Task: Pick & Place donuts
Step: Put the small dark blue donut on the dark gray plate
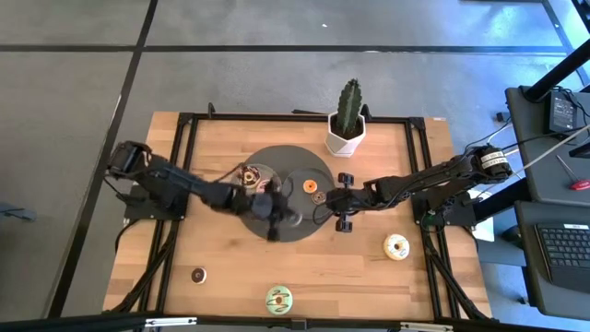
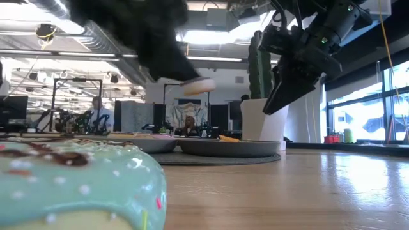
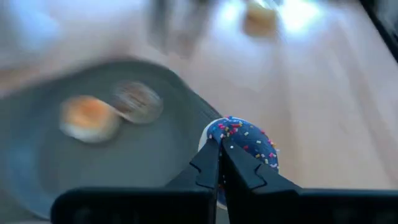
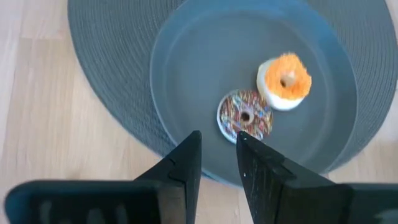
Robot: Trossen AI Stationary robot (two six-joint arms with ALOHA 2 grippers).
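My left gripper is shut on a blue donut with sprinkles, above the near edge of the round grey mat. In the low view its pale underside hangs in the air. My right gripper is open and hovers at the right rim of a grey plate. On this plate lie an orange donut and a sprinkled donut. A second plate holds a brown donut and a pink one. On the table lie a white donut, a green one and a mini brown one. My left gripper pinches the blue donut between its two fingers, at the side of the ring nearest the gripper. The donut is lifted clear of the mat and the plates. It sticks out beyond the fingertips.
A potted cactus stands at the table's far edge, behind the mat. Black frame rails run along the table's left, right and far sides. Bare wood lies between the mat and the near edge.
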